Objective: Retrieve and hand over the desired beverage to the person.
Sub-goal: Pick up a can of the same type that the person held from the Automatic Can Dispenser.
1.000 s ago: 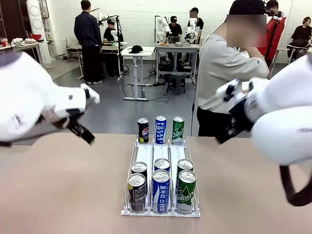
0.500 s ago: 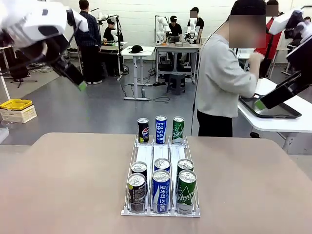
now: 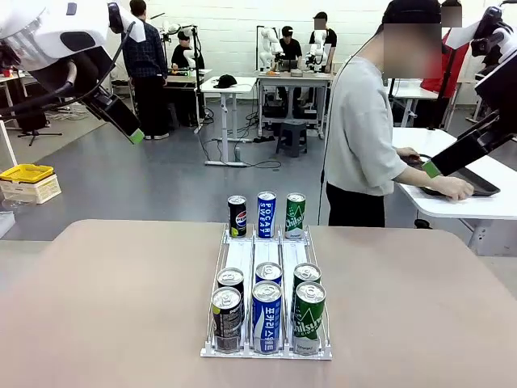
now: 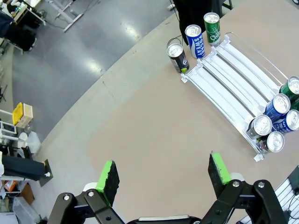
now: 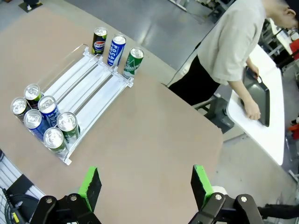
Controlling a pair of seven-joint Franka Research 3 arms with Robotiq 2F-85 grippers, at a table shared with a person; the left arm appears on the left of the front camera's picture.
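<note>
Tan desk (image 3: pixel 121 307), seen from my remote station: left claw (image 4: pixel 163 170) and right claw (image 5: pixel 145 182) hang high above it, fingers spread wide, gripping nothing. Six cans (image 3: pixel 266 315) stand at the near end of a clear rack (image 3: pixel 240 257) at mid-desk, with three more at its far end. Beyond, the person (image 3: pixel 363 129) in grey faces a white side table (image 3: pixel 477 206), hands on a dark tray (image 5: pixel 262 102).

Bright, even overhead light fills the room. The grey floor (image 4: pixel 93 70) shows pale glare patches. The cans (image 3: pixel 266 315) cast only soft shadows on the counter (image 3: pixel 121 307). Both wrist views curve straight edges, and focus is sharp.
</note>
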